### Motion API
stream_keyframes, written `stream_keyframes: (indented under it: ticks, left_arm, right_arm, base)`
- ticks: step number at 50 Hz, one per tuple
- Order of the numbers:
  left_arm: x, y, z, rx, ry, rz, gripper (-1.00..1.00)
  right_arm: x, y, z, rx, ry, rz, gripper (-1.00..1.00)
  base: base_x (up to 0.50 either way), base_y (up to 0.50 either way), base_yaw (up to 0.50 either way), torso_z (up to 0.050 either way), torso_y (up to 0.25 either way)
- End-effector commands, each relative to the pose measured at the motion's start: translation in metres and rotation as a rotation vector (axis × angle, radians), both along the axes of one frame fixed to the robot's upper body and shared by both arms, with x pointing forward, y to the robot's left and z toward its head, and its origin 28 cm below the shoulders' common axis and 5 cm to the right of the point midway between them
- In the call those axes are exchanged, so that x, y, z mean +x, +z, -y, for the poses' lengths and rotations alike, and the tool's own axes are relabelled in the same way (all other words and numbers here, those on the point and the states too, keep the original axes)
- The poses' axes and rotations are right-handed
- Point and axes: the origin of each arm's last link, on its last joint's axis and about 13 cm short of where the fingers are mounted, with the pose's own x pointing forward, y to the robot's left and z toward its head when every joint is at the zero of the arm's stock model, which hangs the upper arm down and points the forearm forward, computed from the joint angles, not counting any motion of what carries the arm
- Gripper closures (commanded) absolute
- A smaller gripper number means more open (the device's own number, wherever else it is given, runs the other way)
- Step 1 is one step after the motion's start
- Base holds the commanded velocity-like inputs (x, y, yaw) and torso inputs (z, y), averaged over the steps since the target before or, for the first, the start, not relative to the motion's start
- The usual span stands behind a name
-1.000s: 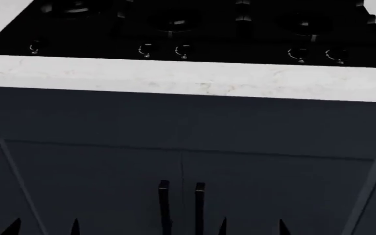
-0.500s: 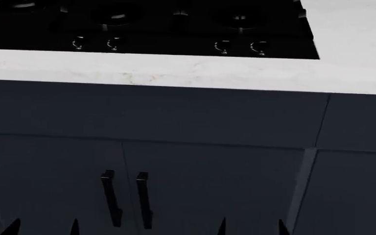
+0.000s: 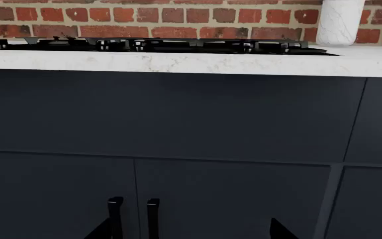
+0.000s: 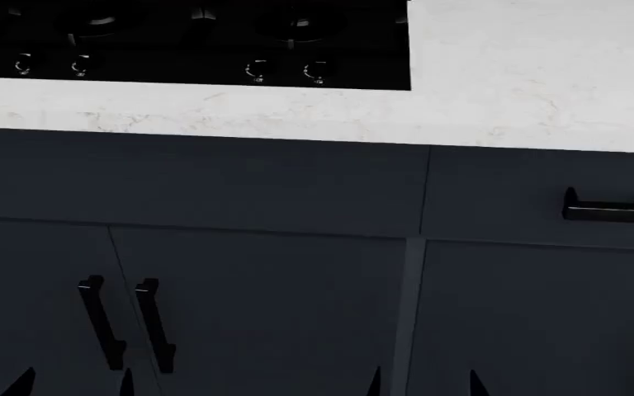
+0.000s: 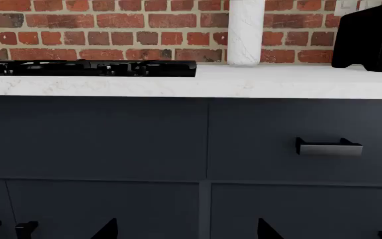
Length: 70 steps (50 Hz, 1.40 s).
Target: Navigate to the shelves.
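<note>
1. We see no shelves in any view, so we cannot tell where they stand or how they look. A dark cabinet front (image 4: 262,190) fills the head view instead.
2. The left claw (image 4: 73,386) shows only as two dark fingertips at the bottom edge of the head view. They are spread apart with nothing between them: released, touching nothing. The left wrist view shows the same left claw (image 3: 187,231), its tips wide and empty before the cabinet doors.
3. The right claw (image 4: 425,386) is likewise spread and empty, and it hangs clear of the cabinet. In its own wrist view the right claw (image 5: 185,230) gapes on bare door panel.
4. Between the left claw's tips and above them, two upright black door handles (image 4: 125,323) stand side by side.
5. A drawer pull (image 4: 611,210) sits to the right, above the right claw.
6. A white marbled counter (image 4: 537,74) tops the cabinet, and a black cooktop (image 4: 185,41) with a row of knobs (image 4: 286,72) is set into its left part.
7. Behind the counter runs a brick wall (image 5: 111,25). A white column (image 5: 245,30) rises against it, and a black toaster (image 5: 370,37) stands farther right.
</note>
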Motion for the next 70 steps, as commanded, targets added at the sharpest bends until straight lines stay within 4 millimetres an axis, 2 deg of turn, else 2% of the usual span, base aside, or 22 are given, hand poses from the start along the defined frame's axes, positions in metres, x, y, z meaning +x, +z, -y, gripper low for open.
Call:
stream_keyframes:
  ticks: [1, 70]
  left_arm:
    - [0.0007, -0.0004, 0.0003, 0.0, 0.0, 0.0, -1.0]
    - [-0.0001, 0.0001, -0.0005, -0.001, 0.001, 0.0, -1.0]
  right_arm:
    - [0.0009, -0.0007, 0.0005, 0.0, -0.001, -0.001, -1.0]
    - [0.0006, -0.0003, -0.0001, -0.001, -0.005, -0.005, -1.0]
  base:
    - [-0.5, 0.04, 0.0, 0.0, 0.0]
    - [-0.5, 0.04, 0.0, 0.0, 0.0]
